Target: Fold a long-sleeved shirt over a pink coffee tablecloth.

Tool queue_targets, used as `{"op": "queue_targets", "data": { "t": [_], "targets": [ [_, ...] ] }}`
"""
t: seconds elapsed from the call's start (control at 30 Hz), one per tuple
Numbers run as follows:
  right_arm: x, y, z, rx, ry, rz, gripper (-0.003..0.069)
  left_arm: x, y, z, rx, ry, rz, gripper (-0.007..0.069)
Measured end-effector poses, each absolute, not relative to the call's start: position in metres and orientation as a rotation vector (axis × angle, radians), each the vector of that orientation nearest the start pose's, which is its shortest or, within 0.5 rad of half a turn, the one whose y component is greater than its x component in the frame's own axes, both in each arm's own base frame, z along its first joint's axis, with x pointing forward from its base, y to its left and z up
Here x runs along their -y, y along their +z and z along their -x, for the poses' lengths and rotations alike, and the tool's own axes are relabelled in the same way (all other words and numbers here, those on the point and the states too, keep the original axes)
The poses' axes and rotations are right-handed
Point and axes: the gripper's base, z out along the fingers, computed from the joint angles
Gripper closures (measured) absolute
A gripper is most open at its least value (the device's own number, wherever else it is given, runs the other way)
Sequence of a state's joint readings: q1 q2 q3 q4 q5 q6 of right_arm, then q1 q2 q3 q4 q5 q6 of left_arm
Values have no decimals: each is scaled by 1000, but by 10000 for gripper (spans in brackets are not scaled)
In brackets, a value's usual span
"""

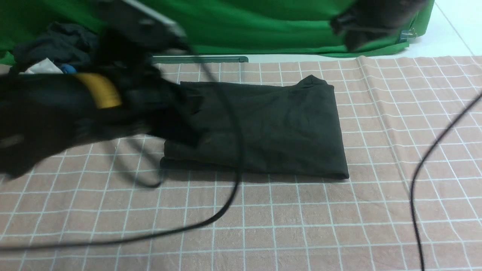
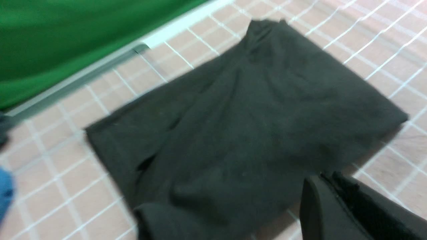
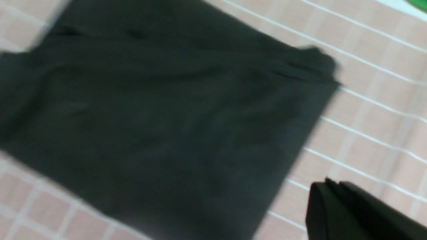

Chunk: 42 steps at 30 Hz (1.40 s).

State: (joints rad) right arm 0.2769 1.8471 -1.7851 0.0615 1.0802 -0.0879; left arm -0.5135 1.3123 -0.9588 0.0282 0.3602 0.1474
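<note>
The long-sleeved shirt lies folded into a black rectangle in the middle of the pink coffee tablecloth, print hidden. My left arm is blurred and reaches in over the shirt's left edge. In the left wrist view the left gripper is shut and empty, raised above the shirt at its edge. My right arm hangs blurred high at the back right. The right gripper is shut on nothing, above the checked cloth just off the shirt.
A heap of dark, blue and white garments sits at the back left. A green backdrop cloth hangs behind the table. Black cables dangle across the near view.
</note>
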Motion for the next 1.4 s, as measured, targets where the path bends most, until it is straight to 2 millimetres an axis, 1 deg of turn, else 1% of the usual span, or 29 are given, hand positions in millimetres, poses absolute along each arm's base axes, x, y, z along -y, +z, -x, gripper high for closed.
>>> {"op": "queue_targets", "data": {
  "t": [0.03, 0.07, 0.1, 0.2, 0.23, 0.27, 0.3, 0.33, 0.43, 0.47, 0.5, 0.6, 0.7, 0.8, 0.87, 0.9, 0.93, 0.97, 1.0, 1.03, 1.1, 1.13, 1.17, 1.2, 1.23, 1.27, 1.33, 1.37, 1.4],
  "targets": [
    [-111, 324, -393, -2601, 155, 422, 642, 144, 301, -262, -2108, -176, -731, 606],
    [-110, 323, -393, -2601, 159, 416, 642, 144, 299, -265, -2115, -175, -729, 606],
    [-105, 310, -395, -2606, 196, 370, 641, 145, 285, -281, -2178, -172, -702, 606],
    [-104, 273, -394, -2640, 294, 321, 641, 139, 258, -311, -2284, -170, -620, 606],
    [-107, 260, -393, -2647, 347, 301, 641, 133, 239, -325, -2339, -161, -600, 606],
    [-108, 256, -393, -2650, 351, 304, 641, 134, 239, -325, -2335, -163, -602, 606],
    [-113, 241, -393, -2656, 398, 290, 641, 129, 219, -336, -2385, -158, -607, 606],
    [-116, 230, -392, -2677, 422, 282, 641, 126, 207, -342, -2419, -154, -609, 606],
    [-121, 206, -393, -2730, 446, 283, 641, 117, 185, -350, -2492, -145, -598, 606],
    [-121, 206, -393, -2730, 446, 283, 641, 116, 182, -351, -2503, -144, -594, 606],
    [-123, 193, -394, -2762, 450, 285, 639, 106, 170, -354, -2550, -133, -572, 606],
    [-126, 177, -396, -2801, 451, 285, 639, 92, 158, -359, -2603, -120, -531, 606],
    [-126, 168, -397, -2824, 451, 284, 638, 83, 158, -361, -2608, -109, -507, 606],
    [-126, 168, -397, -2823, 449, 296, 636, 76, 160, -363, -2612, -91, -504, 606],
    [-124, 171, -397, -2815, 445, 302, 634, 74, 165, -361, -2609, -87, -503, 606],
    [-121, 176, -396, -2805, 437, 310, 631, 72, 175, -360, -2589, -87, -498, 606],
    [-117, 186, -396, -2781, 421, 315, 630, 72, 186, -358, -2560, -86, -499, 606],
    [-116, 186, -396, -2783, 419, 315, 629, 72, 191, -357, -2545, -85, -499, 606],
    [-109, 199, -394, -2759, 396, 321, 626, 73, 210, -352, -2491, -86, -506, 606],
    [-108, 201, -394, -2756, 393, 322, 625, 73, 217, -351, -2471, -87, -506, 606],
    [-94, 235, -384, -2710, 341, 345, 620, 78, 271, -332, -2293, -104, -531, 606],
    [-92, 238, -383, -2710, 331, 350, 620, 78, 275, -330, -2280, -106, -534, 606],
    [-85, 259, -374, -2681, 288, 363, 618, 81, 314, -307, -2132, -119, -534, 606],
    [-84, 262, -373, -2681, 283, 362, 618, 81, 317, -304, -2116, -120, -533, 606],
    [-78, 286, -359, -2633, 233, 368, 619, 80, 348, -275, -1982, -129, -531, 606],
    [-76, 296, -351, -2610, 220, 362, 619, 80, 355, -265, -1946, -130, -532, 606],
    [-70, 318, -330, -2553, 192, 352, 619, 75, 371, -230, -1843, -140, -522, 606],
    [-68, 325, -323, -2537, 186, 348, 619, 73, 377, -216, -1803, -142, -519, 606],
    [-66, 335, -311, -2507, 181, 343, 619, 68, 380, -199, -1762, -140, -515, 606]
  ]
}}
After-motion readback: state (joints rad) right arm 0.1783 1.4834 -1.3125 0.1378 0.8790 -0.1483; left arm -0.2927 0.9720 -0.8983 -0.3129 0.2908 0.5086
